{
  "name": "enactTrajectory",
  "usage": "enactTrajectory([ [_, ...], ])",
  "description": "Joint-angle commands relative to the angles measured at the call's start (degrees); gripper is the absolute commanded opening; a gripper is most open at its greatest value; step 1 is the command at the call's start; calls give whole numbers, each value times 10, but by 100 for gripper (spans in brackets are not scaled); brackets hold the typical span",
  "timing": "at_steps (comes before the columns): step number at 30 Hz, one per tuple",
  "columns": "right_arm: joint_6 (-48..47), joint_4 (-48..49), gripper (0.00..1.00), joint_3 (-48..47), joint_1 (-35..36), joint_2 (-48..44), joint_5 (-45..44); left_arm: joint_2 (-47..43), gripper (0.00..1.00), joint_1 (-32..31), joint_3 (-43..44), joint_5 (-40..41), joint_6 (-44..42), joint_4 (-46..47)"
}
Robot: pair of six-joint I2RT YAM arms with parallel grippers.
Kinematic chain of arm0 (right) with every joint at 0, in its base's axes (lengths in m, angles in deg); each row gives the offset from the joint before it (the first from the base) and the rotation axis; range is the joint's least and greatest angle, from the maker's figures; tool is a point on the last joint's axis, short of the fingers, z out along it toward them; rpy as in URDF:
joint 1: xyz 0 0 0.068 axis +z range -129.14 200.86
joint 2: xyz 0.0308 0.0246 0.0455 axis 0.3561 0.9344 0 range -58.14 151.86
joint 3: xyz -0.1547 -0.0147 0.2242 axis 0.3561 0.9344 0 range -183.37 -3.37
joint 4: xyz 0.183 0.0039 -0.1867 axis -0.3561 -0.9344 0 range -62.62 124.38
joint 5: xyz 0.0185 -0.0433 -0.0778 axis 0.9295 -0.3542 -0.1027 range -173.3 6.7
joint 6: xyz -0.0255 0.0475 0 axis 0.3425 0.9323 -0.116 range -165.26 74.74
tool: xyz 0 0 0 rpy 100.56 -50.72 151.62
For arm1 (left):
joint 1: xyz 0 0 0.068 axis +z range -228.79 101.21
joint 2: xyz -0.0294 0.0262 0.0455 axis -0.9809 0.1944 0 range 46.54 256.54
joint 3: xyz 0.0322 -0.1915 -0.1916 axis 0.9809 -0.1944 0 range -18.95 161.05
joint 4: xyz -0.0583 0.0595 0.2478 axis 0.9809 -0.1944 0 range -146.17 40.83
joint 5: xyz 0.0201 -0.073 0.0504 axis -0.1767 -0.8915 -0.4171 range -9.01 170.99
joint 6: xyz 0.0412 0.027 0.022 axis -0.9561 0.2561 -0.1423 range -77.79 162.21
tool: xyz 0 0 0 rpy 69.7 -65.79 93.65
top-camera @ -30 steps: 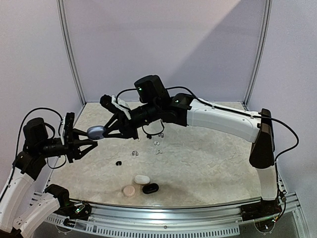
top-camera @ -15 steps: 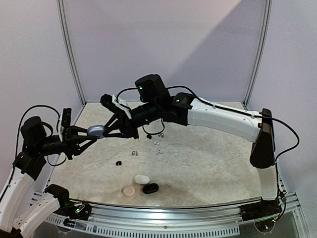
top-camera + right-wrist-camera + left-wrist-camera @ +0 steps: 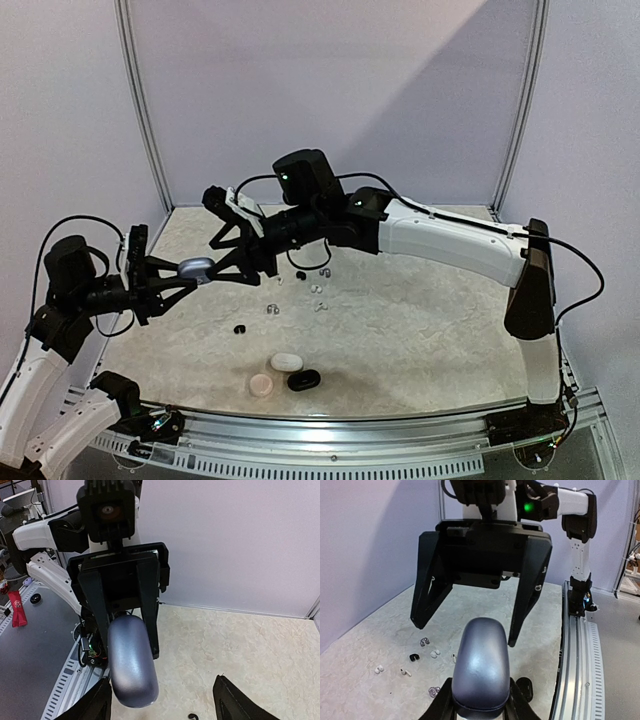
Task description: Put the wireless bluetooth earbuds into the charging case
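Note:
A grey-blue pebble-shaped charging case [image 3: 197, 267] hangs above the table's left side, lid closed. My left gripper [image 3: 183, 273] is shut on its near end; in the left wrist view the case [image 3: 481, 665] rises from between my fingers [image 3: 440, 702]. My right gripper [image 3: 216, 260] is open, its black fingers [image 3: 426, 592] standing apart on either side of the case's far end without touching. In the right wrist view the case [image 3: 131, 662] sits left of centre. Several tiny earbuds [image 3: 271, 310] lie scattered on the table, white [image 3: 435, 654], black [image 3: 414, 657] and greyish [image 3: 434, 691].
Three more cases lie near the table's front edge: white [image 3: 287, 361], beige [image 3: 261, 384] and black [image 3: 304, 380]. The metal rail [image 3: 340, 440] runs along the near edge. Booth walls close in the back and sides.
My right gripper has opened wide and let go of the grey-blue case. The left gripper has closed on it and now holds it alone.

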Motion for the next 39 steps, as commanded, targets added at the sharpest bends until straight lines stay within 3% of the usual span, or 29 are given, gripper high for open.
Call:
enactTrajectory([
  [1, -1, 8, 70, -8, 9, 1, -27, 4, 0, -17, 21, 3, -54, -23],
  [7, 0, 2, 66, -19, 9, 12, -65, 1, 0, -32, 27, 13, -99, -63],
  [17, 35, -9, 50, -49, -4, 28, -92, -4, 0, -41, 22, 18, -133, -98],
  [31, 32, -23, 49, -52, -7, 38, -79, 3, 0, -41, -5, 32, 48, 2],
  [39, 59, -8, 57, -69, -22, 29, -8, 13, 0, -40, -26, 55, 104, 26],
])
